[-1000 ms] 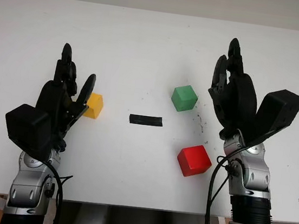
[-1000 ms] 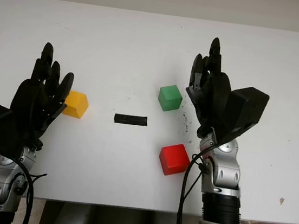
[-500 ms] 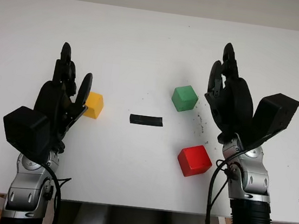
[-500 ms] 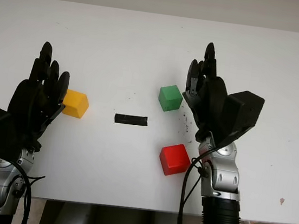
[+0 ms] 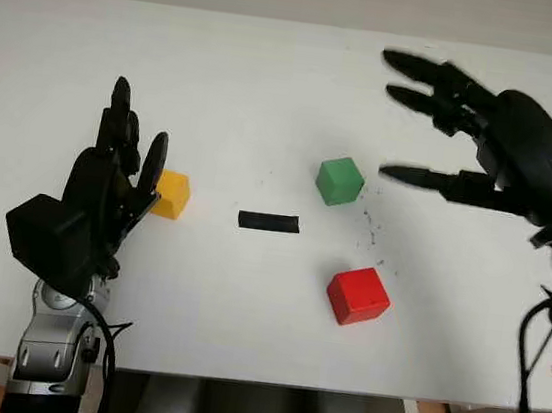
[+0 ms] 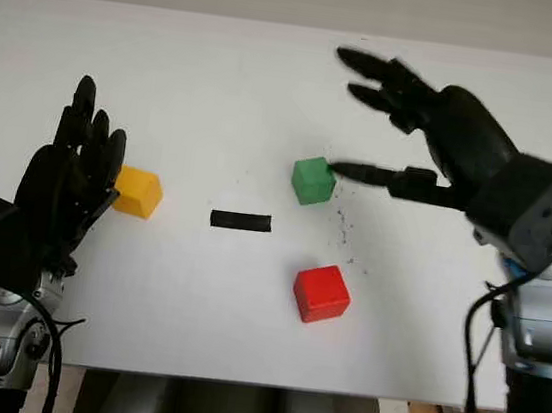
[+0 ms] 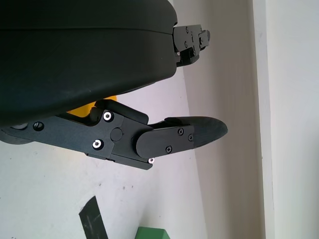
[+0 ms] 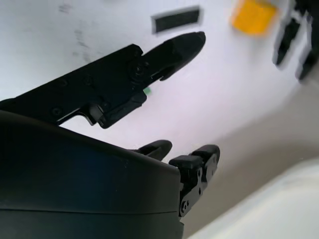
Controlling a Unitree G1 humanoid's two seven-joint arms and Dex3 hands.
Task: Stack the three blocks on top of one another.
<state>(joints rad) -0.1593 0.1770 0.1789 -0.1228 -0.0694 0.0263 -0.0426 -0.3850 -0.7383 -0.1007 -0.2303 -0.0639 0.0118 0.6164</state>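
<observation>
Three blocks lie apart on the white table (image 5: 271, 85): a yellow block (image 5: 171, 194) at the left, a green block (image 5: 340, 180) in the middle and a red block (image 5: 357, 295) nearer the front. My right hand (image 5: 437, 126) hangs open above the table, just right of and above the green block, holding nothing. My left hand (image 5: 125, 163) stands open at the left, its fingers right beside the yellow block; whether they touch it I cannot tell. A slice of the yellow block (image 7: 82, 108) peeks from behind the left hand's shell.
A short strip of black tape (image 5: 268, 222) lies between the yellow and green blocks. Small dark specks (image 5: 366, 228) mark the table right of the green block. The table's front edge runs just before both forearms.
My right hand has swung up and back from beside the green block, turning over so its fingers point left above the green block. The left hand and the blocks stayed put.
</observation>
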